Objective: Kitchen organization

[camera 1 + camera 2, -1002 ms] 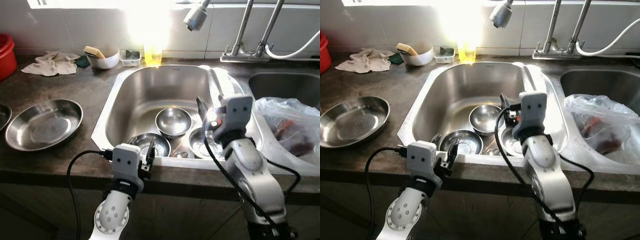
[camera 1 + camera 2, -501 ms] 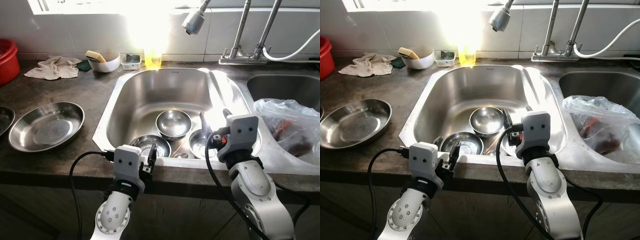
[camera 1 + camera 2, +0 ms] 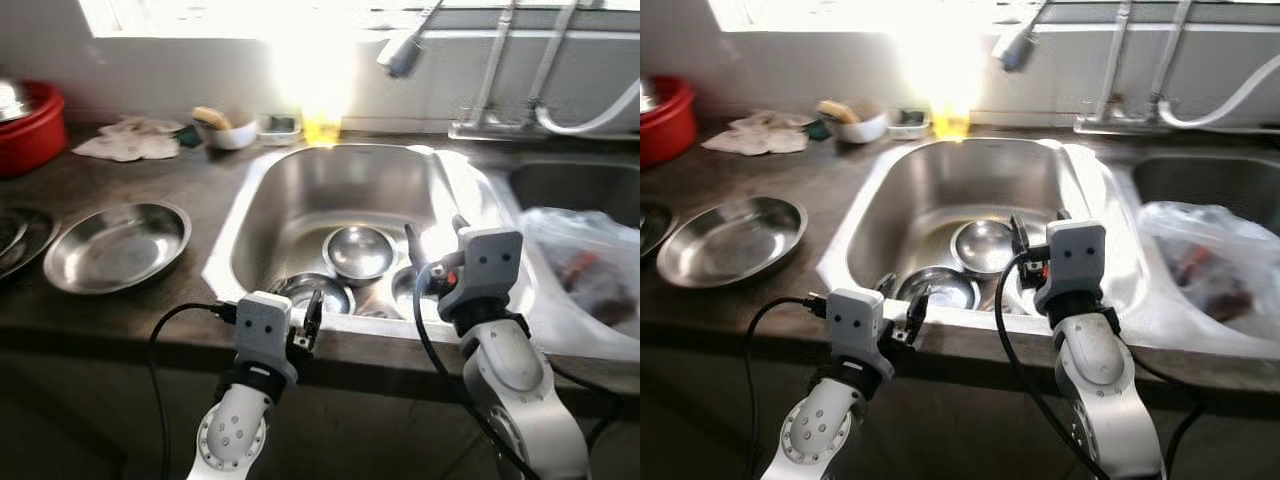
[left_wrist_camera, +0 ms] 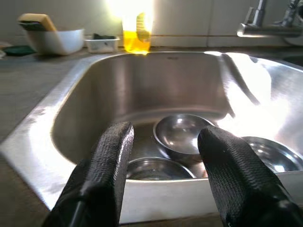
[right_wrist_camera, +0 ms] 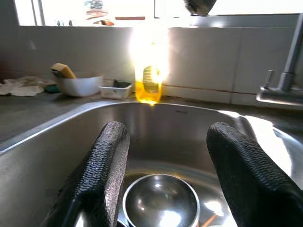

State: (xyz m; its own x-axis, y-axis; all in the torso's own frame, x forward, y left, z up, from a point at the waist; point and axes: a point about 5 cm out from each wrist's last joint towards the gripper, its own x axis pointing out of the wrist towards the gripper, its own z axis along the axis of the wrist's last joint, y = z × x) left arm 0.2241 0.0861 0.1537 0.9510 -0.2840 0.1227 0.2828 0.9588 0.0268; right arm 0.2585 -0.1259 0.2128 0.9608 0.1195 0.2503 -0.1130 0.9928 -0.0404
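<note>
A steel sink holds three steel bowls: one in the middle, one at the front left and one at the front right, partly behind my right arm. My left gripper sits low at the sink's front rim, open and holding nothing. In its wrist view the fingers frame the middle bowl. My right gripper hovers over the front right of the basin, open and holding nothing. Its wrist view looks across a bowl to the back wall.
A wide steel dish lies on the dark counter to the left, with another plate's edge beyond it. A red basin, cloth, white bowl and yellow bottle line the back. A spray head hangs above. A plastic bag fills the right basin.
The camera has moved, so the whole picture has shifted and blurred. My right gripper came back toward the sink's front rim. Both grippers stay open.
</note>
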